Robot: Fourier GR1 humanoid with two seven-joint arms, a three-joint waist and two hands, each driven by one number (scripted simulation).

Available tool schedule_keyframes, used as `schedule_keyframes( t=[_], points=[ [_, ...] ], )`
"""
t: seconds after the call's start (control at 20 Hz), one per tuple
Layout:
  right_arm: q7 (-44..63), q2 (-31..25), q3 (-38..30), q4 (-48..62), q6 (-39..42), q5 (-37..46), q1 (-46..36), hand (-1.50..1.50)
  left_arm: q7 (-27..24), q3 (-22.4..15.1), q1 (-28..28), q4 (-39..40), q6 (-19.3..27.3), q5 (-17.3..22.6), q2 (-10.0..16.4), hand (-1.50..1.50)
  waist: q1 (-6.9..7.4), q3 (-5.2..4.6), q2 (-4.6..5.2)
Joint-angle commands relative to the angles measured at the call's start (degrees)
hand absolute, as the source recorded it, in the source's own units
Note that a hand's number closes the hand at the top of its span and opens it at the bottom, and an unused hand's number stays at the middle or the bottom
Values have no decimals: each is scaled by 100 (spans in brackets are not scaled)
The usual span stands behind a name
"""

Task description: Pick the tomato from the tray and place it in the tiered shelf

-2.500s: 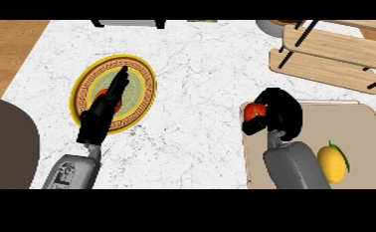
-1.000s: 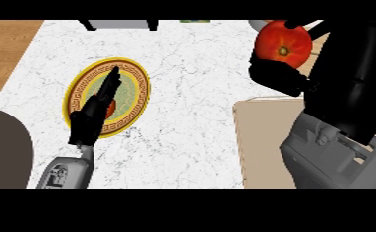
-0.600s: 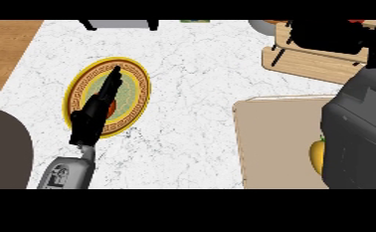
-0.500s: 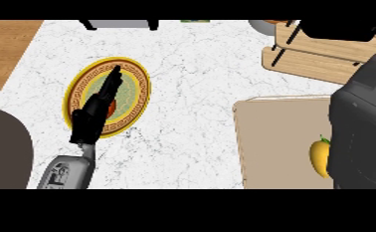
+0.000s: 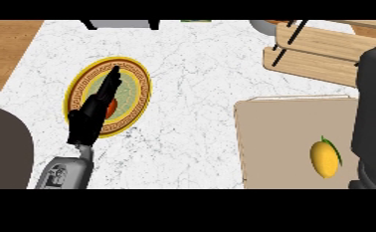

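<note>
From the head view, I am not seeing the tomato anywhere, so I cannot tell where it is sitting. It is not on the tray [image 5: 279, 136], which is carrying only a yellow fruit [image 5: 325, 157] near its right side. The right hand is not showing either. Only the dark bulk of the right arm [image 5: 365, 111] is running along the view's right edge, beside the tray and below the tiered shelf [image 5: 323, 44], so I am not guessing at what its fingers are doing. The left hand [image 5: 92, 116] is lying with fingers straight over the plate [image 5: 144, 89], holding nothing. A small reddish patch is showing beside it on the plate, and I cannot say what that is. What is worrying me, as a judgement, is working blind. If the tomato is going onto a board near its edge, a round thing like that could roll off onto the counter [image 5: 206, 66]. The arm, being so close, could also nudge the shelf's black uprights [image 5: 296, 33] or sweep the yellow fruit on the way back. I cannot read the tomato's long axis or heading, since it is hidden. The shelf's boards are running slantwise, from the view's upper right down toward the right edge.
</note>
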Motion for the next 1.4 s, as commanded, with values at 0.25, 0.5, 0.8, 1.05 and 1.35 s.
schedule_keyframes(
  t=[0.25, 0.5, 0.8, 1.05, 1.35],
  points=[
    [-739, -650, -242, 1183, -617, 27, -197, 150, -204, 181, -147, 269, -117, 0, 58, 0, 17, 1, 14],
    [-1681, -1004, -260, 1985, -1207, -95, -73, 150, -247, 74, -87, 339, 23, -109, -136, 0, 25, 1, 23],
    [-1689, -776, -560, 2911, -2582, -10, -134, 150, -97, -54, -202, 297, 178, -278, -331, 0, 46, 3, 27],
    [-2909, -766, -1309, 3288, -3786, -1380, -33, 150, -380, 91, -208, 551, 79, -182, -242, 0, 80, 8, 65],
    [-3365, -1074, -1381, 3964, -3774, -1817, -276, 150, -283, -63, 238, -23, 78, -261, -302, 0, 57, 4, 15]
  ],
)
